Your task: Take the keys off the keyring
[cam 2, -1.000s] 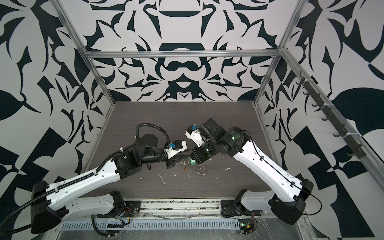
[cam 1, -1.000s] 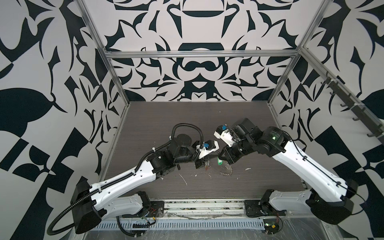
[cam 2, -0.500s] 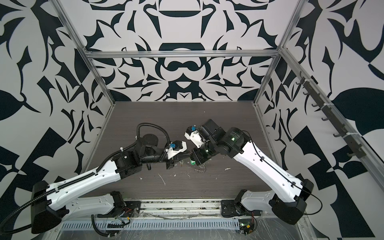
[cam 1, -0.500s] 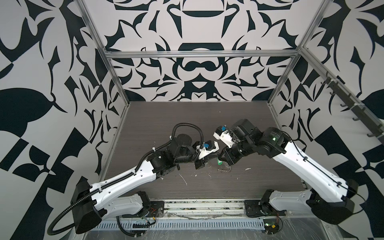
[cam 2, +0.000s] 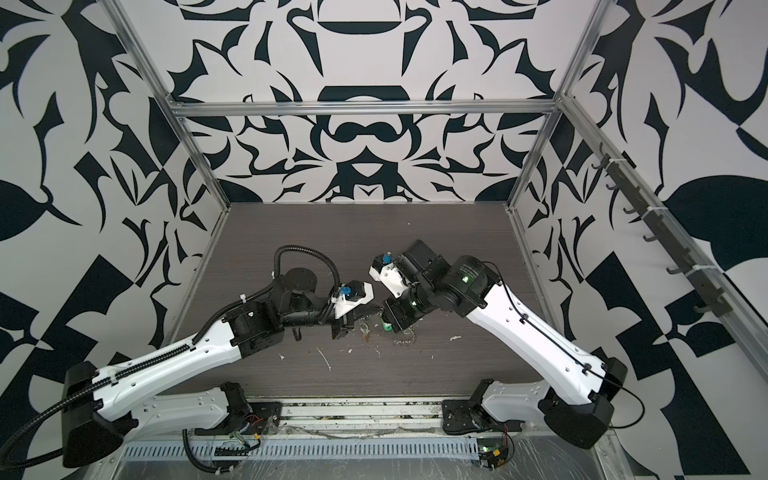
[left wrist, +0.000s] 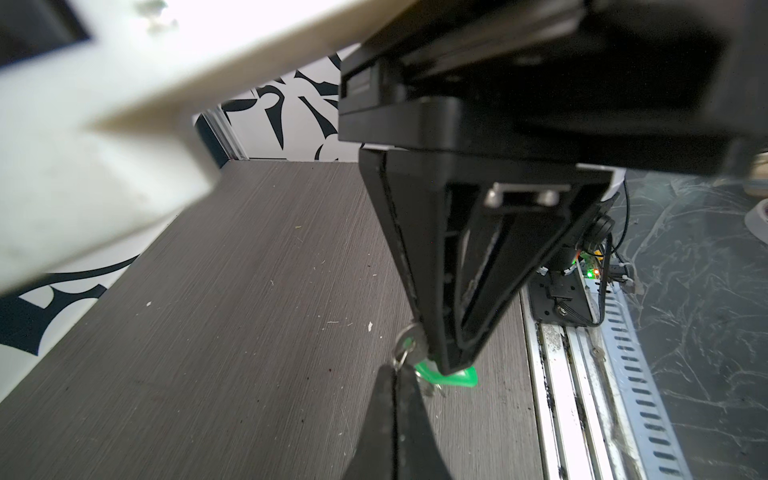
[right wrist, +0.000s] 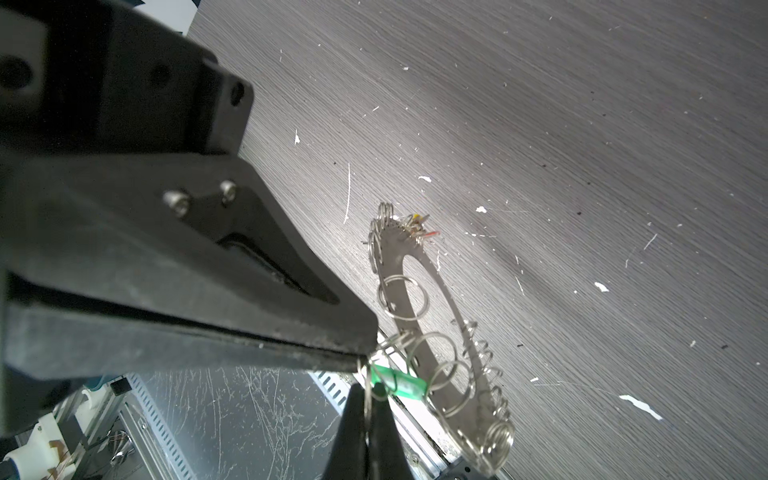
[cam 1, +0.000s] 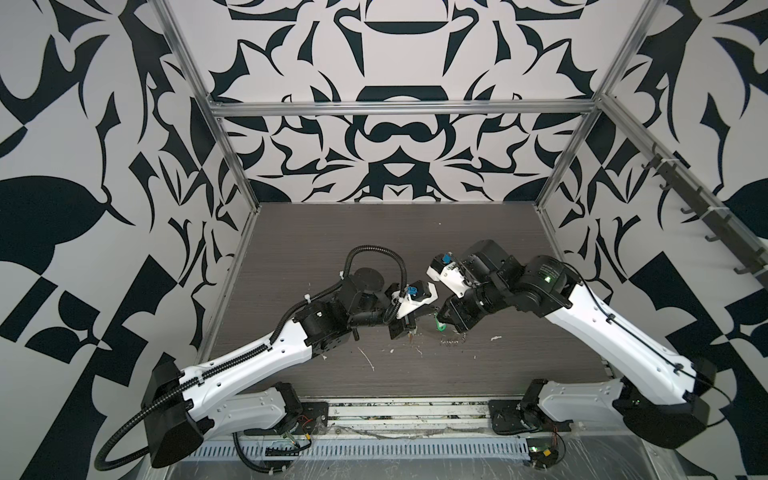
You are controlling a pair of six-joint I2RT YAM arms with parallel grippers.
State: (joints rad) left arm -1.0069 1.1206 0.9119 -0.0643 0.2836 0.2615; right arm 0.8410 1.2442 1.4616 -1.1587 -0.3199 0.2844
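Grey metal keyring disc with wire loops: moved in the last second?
No clear shift: in a top view the keyring sits as far left of the white scrap as before.

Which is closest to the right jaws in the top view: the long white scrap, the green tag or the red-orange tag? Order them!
1. green tag: at the jaws of the right gripper.
2. red-orange tag: a little to the left.
3. long white scrap: farthest, left, toward the front.

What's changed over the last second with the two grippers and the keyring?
The left gripper closed its jaws onto a silver ring beside the green tag. The right gripper stayed shut on the tag's wire loop, and the keyring stayed under the grippers; both arms barely moved.
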